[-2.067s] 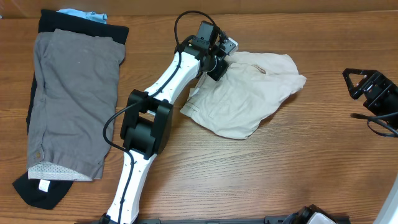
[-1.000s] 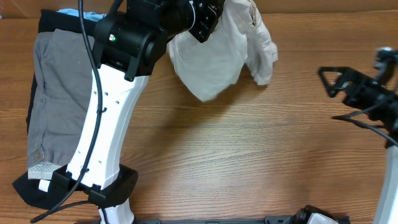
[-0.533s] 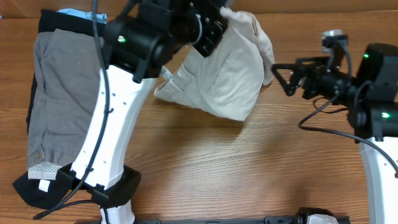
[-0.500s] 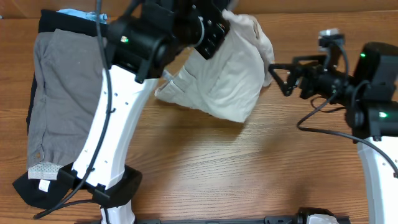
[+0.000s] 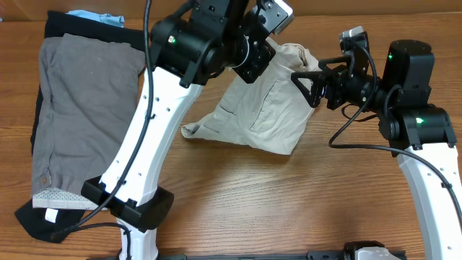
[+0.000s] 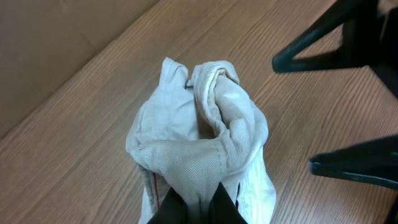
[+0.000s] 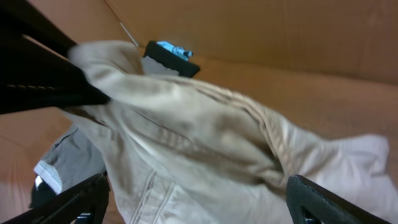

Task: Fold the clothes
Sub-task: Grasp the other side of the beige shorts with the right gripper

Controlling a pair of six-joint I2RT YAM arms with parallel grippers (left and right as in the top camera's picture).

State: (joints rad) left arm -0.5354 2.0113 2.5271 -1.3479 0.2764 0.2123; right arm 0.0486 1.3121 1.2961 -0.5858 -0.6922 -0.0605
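Observation:
The beige khaki shorts (image 5: 268, 115) hang from my left gripper (image 5: 261, 63), their lower edge on the table. The left gripper (image 6: 194, 208) is shut on a bunched fold of the shorts (image 6: 205, 143). My right gripper (image 5: 309, 81) is open, its fingers spread right beside the shorts' upper right part; in the right wrist view the gripper (image 7: 199, 208) has the shorts (image 7: 205, 162) between its spread fingers. The grey shorts (image 5: 83, 108) lie flat at the left on a black garment (image 5: 43, 220), with a light-blue garment (image 5: 97, 17) at the back.
The wooden table (image 5: 289, 209) runs across the whole view. The left arm's white links (image 5: 144, 144) rise from its base at the front centre-left. The right arm (image 5: 426, 166) stands at the right.
My left gripper lifted the beige shorts off the table. My right arm swung in from the right edge to the shorts, gripper open.

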